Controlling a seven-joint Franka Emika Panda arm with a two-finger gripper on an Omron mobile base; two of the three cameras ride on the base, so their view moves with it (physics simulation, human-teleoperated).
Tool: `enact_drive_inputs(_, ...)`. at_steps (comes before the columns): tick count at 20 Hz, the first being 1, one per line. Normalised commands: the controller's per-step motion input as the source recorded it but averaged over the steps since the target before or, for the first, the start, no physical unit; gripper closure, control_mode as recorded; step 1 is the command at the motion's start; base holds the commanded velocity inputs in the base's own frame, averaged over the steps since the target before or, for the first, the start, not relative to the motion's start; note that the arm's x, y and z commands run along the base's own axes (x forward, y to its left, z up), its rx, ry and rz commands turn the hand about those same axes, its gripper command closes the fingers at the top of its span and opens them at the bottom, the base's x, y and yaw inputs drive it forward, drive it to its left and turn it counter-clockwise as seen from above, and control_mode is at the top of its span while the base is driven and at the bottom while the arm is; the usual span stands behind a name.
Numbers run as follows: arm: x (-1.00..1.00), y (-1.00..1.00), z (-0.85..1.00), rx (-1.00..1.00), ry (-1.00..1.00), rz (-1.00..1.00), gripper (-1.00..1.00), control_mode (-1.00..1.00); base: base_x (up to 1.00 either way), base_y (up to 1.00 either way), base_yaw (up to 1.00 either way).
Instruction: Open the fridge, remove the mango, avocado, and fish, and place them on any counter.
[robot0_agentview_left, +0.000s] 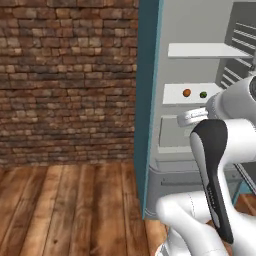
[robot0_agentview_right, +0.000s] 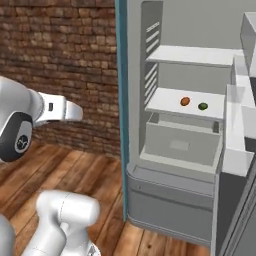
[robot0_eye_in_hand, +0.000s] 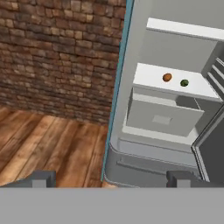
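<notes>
The claw is standing wide open and empty, its two dark fingertips rising at the foot of the hand view, well short of the fridge and aimed at its left edge. Nearest ahead of the claw is running the fridge's grey lower front, with the wooden floor lying off to its left. Beyond that is sitting the grey drawer, pushed in under a white shelf. Farther ahead and above, on that shelf, the mango is resting just beside a small dark green fruit, probably the avocado, the two lying apart and not touching; both are sitting near the shelf's front, probably within easy reach from outside. A second shelf is spanning the cavity higher up. The door is hanging open at the claw's right, so the first step appears done. No fish is showing, and the brick wall is closing the scene to the left.
</notes>
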Motion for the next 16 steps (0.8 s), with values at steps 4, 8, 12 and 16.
enact_drive_inputs(4, 0.00, 0.00, 0.00, 0.00, 0.00, 0.00, -1.00, 1.00, -0.03, -0.34, -0.37)
enact_drive_inputs(8, 0.00, 0.00, 0.00, 0.00, 0.00, 0.00, -1.00, 1.00, 0.02, -0.29, -0.37)
enact_drive_inputs(12, 0.00, 0.00, 0.00, 0.00, 0.00, 0.00, -1.00, 1.00, 0.14, -0.40, -0.35)
enact_drive_inputs(16, 0.00, 0.00, 0.00, 0.00, 0.00, 0.00, -1.00, 1.00, 0.84, -0.13, -0.16)
